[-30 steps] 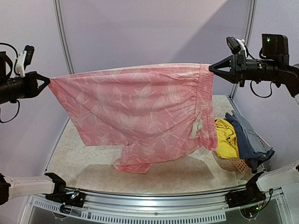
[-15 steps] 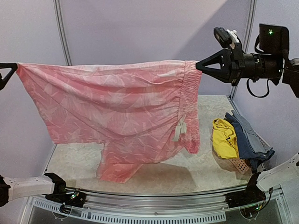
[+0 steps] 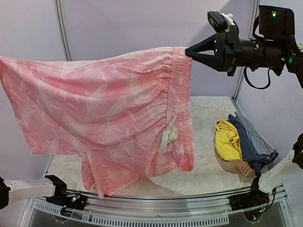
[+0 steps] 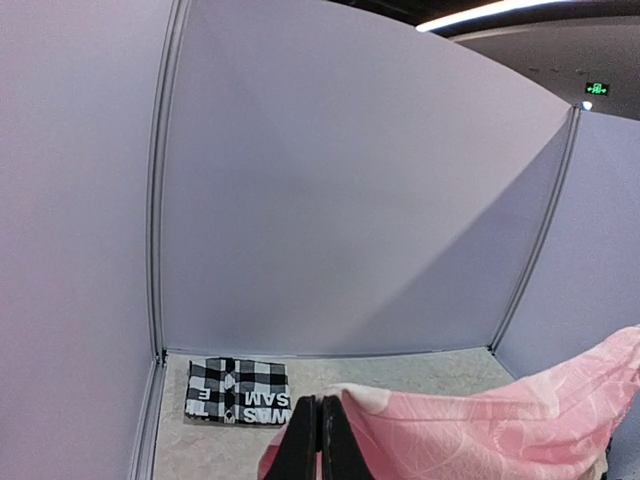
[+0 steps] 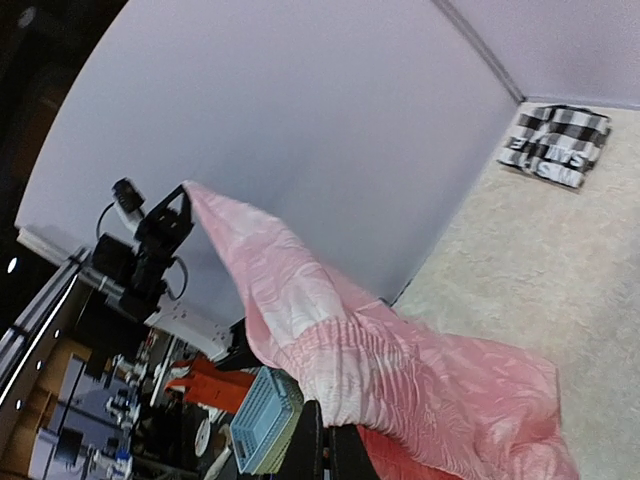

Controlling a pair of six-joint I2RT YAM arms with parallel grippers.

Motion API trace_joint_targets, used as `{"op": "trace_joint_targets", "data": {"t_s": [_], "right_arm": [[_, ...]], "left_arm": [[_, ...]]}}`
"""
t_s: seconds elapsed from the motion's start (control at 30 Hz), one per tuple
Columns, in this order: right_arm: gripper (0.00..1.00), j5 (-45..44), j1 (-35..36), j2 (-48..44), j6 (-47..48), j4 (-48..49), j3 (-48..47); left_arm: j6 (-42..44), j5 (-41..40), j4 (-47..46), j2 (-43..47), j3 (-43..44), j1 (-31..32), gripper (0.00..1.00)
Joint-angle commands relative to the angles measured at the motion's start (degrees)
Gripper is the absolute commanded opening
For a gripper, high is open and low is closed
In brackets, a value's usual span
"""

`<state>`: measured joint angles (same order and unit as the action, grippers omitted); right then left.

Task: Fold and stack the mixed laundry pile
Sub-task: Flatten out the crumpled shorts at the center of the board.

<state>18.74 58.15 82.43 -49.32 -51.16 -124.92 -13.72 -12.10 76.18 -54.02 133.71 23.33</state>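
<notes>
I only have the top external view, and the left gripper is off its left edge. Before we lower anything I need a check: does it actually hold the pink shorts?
Observer: Yes. In the left wrist view the left gripper is shut on a corner of the pink shorts.
Operator: One garment of the pile seems missing from my view.
Observer: The black-and-white checked shirt lies folded flat on the table, near its back-left corner. From your angle it is behind the hanging shorts.
</notes>
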Motion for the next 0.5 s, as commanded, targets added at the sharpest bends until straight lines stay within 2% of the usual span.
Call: {"op": "trace_joint_targets", "data": {"t_s": [0.0,0.13,0.23,0.33,0.47], "right_arm": [[0.0,-6.5,-12.6,-5.2,-2.5,-8.7,10.9],[0.0,7.7,-29.3,-12.0,-5.3,1.3,34.6],[0.0,11.6,-36.0,-8.8,-1.3,4.7,44.5],[0.0,12.0,-39.7,0.0,4.4,7.6,47.7],[0.0,11.8,-41.5,14.6,9.4,7.7,41.2]], "left_arm": [[0.6,-0.3,1.1,-3.9,-5.9,-0.7,0.0],[-2.9,-0.1,-4.9,-5.5,-18.3,-0.6,0.0],[-6.6,2.2,-12.5,-5.7,-33.1,-0.6,0.0],[-7.9,2.7,-21.2,-8.2,-49.0,-0.7,0.0],[-7.4,4.3,-31.3,-17.2,-58.8,-1.8,0.0]]}}
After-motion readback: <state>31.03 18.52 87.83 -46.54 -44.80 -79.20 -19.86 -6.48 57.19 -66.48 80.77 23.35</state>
